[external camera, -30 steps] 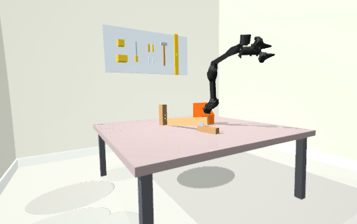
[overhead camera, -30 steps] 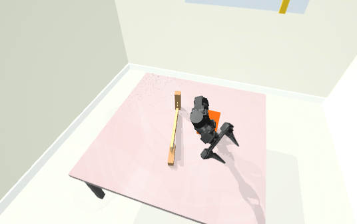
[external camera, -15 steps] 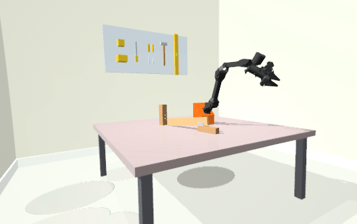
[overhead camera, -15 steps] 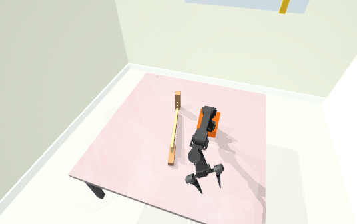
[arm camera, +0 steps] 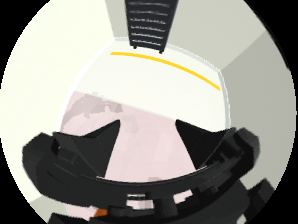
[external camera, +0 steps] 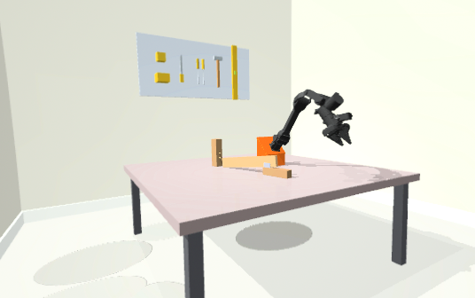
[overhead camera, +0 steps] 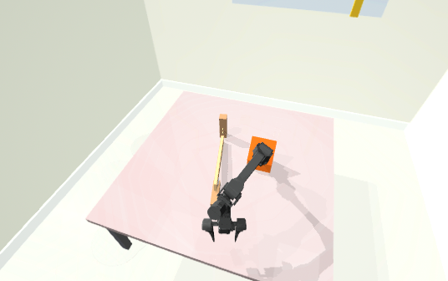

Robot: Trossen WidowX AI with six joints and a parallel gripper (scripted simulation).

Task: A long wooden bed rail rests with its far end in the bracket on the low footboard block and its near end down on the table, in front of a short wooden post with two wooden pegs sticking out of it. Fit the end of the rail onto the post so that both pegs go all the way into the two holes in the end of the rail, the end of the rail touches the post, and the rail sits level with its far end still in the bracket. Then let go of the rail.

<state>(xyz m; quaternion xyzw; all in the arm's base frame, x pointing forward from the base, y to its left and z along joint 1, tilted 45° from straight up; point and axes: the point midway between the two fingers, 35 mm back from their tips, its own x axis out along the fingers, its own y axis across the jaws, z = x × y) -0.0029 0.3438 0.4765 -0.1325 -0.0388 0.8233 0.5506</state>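
The claw [external camera: 340,134] hangs released and empty, high above the worktop [external camera: 230,195], not yet near its work: the rail [overhead camera: 218,163] lies slanting from the footboard block [external camera: 278,172] toward the post [overhead camera: 223,124], pegs unfitted.

One table [external camera: 310,201], centre of the exterior view, with three dark legs visible. On it: one long wooden rail [external camera: 248,161], one upright wooden post [external camera: 216,152], one low footboard block [external camera: 278,172], one orange base [external camera: 264,144]. One black arm [external camera: 290,121] carrying one gripper [external camera: 341,135] with two spread fingers. One tool board [external camera: 190,66], upper centre.
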